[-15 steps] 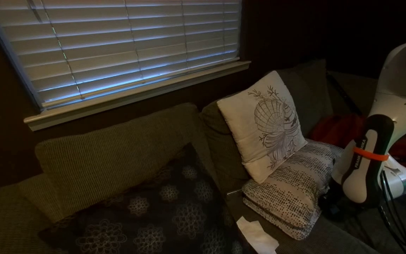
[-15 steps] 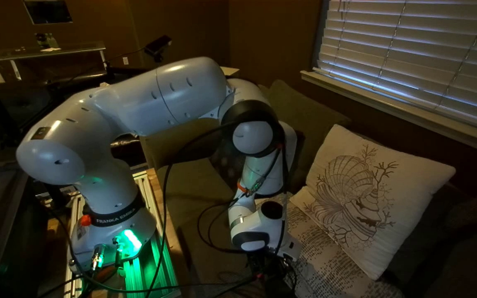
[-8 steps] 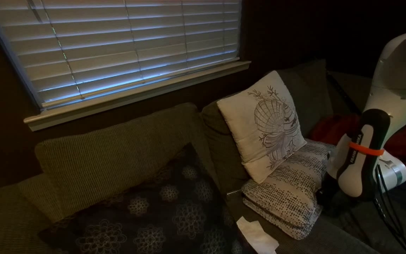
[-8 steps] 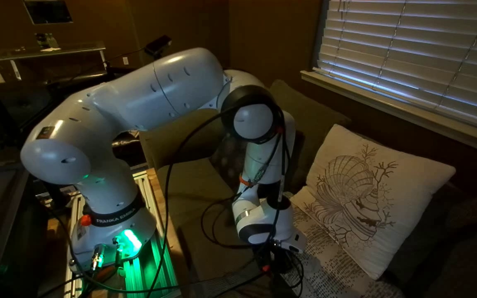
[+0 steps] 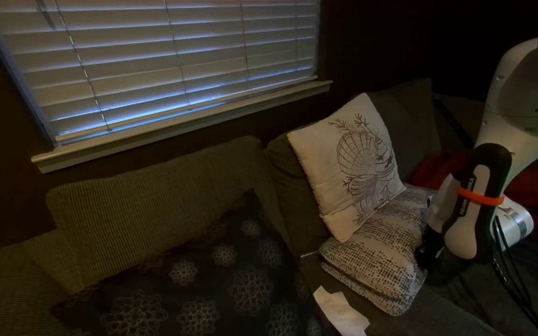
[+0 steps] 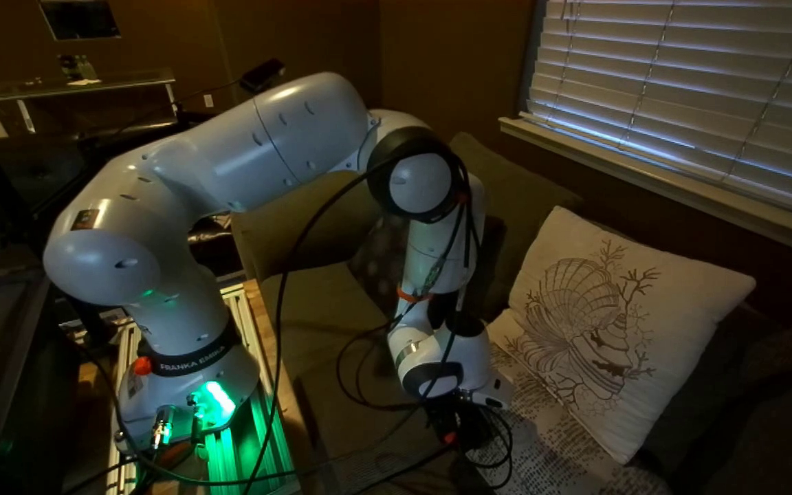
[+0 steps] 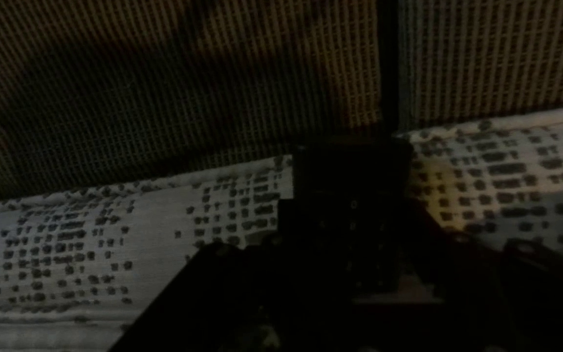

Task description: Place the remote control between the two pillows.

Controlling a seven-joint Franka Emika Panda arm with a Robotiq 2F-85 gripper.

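Observation:
The remote control (image 7: 352, 181) is a dark bar with faint number buttons, in the middle of the wrist view. My gripper (image 7: 349, 217) has a finger on each side of it and is shut on it. The whitish speckled pillow (image 7: 91, 244) shows behind the remote in the wrist view. In an exterior view this speckled pillow (image 5: 376, 252) lies flat, with my gripper (image 5: 430, 252) at its near right edge. The cream shell pillow (image 5: 360, 163) leans upright behind it, its lower edge on it; it also shows in an exterior view (image 6: 623, 323). The remote is too dark to make out in both exterior views.
A large navy patterned cushion (image 5: 203, 284) lies on the sofa, with a white paper (image 5: 341, 310) between it and the speckled pillow. Loose black cables (image 6: 361, 385) hang around the arm. Red fabric (image 5: 442, 168) lies behind the arm. The window sill (image 6: 643, 175) is behind the sofa.
The arm and gripper have risen somewhat and moved towards the speckled pillow, leftward in an exterior view. Both pillows have stayed practically in place.

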